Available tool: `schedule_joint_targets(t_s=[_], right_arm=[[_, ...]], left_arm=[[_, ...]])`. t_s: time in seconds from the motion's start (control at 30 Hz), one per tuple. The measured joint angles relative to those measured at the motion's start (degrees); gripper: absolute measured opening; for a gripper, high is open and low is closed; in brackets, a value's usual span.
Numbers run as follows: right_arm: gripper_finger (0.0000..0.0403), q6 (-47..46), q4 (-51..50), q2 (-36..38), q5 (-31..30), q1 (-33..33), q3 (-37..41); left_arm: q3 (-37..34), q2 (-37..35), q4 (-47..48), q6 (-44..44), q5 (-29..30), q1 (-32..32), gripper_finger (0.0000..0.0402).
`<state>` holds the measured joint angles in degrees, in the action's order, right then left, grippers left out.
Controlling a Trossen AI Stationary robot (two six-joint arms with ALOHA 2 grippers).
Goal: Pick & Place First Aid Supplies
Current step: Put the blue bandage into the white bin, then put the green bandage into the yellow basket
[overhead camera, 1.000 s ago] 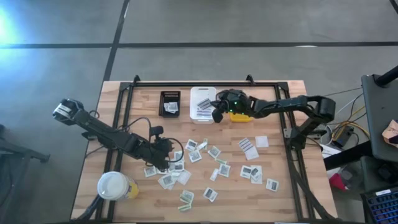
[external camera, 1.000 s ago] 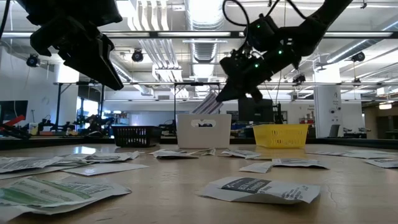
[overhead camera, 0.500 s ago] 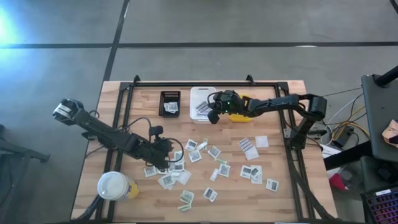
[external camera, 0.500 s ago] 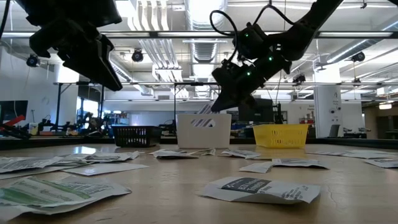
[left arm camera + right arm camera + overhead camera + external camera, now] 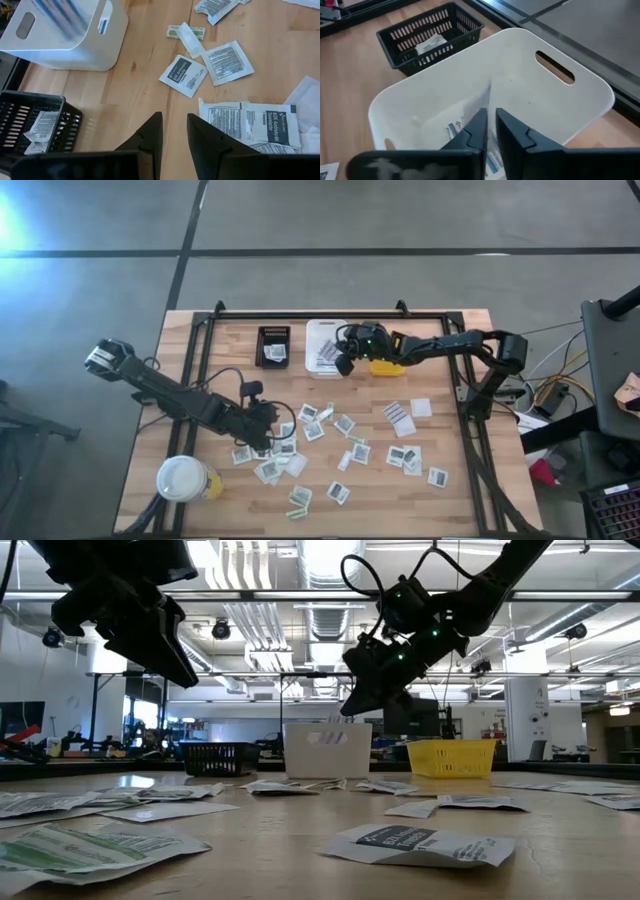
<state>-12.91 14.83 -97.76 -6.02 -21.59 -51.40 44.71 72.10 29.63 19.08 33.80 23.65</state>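
White bin (image 5: 322, 340) under right gripper (image 5: 490, 129), fingers slightly parted, blurred packet (image 5: 479, 112) between. Left gripper (image 5: 174, 131) near bin, fingers parted, empty.

Two dark, cabled, jointed arms

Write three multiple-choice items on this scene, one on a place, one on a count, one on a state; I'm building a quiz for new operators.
1. The right hand hangs over which bin?
A. black
B. white
C. yellow

2. How many small bins stand along the table's far edge?
A. two
B. three
C. five

3. The black bin is
A. holding a packet
B. tipped over
C. stacked on another bin

Answers:
1 B: the right wrist view looks at a slant into the white bin.
2 B: the black, white and yellow bin sit in a row.
3 A: a white packet lies inside it, upright on the table.
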Motion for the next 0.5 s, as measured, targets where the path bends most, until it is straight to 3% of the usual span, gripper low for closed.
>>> schedule_joint_targets(t_s=[0.27, 0.5], right_arm=[[0.0110, 0.02, 0.40, 0.48, 0.00, -0.21, 0.02], [0.0133, 2.83, -1.88, 5.38, 0.52, 0.23, 0.04]], left_arm=[[0.00, 0.00, 0.00, -0.01, 0.00, -0.49, 0.0083], [0.00, 0.00, 0.02, 0.05, 0.00, -0.98, 0.0083]])
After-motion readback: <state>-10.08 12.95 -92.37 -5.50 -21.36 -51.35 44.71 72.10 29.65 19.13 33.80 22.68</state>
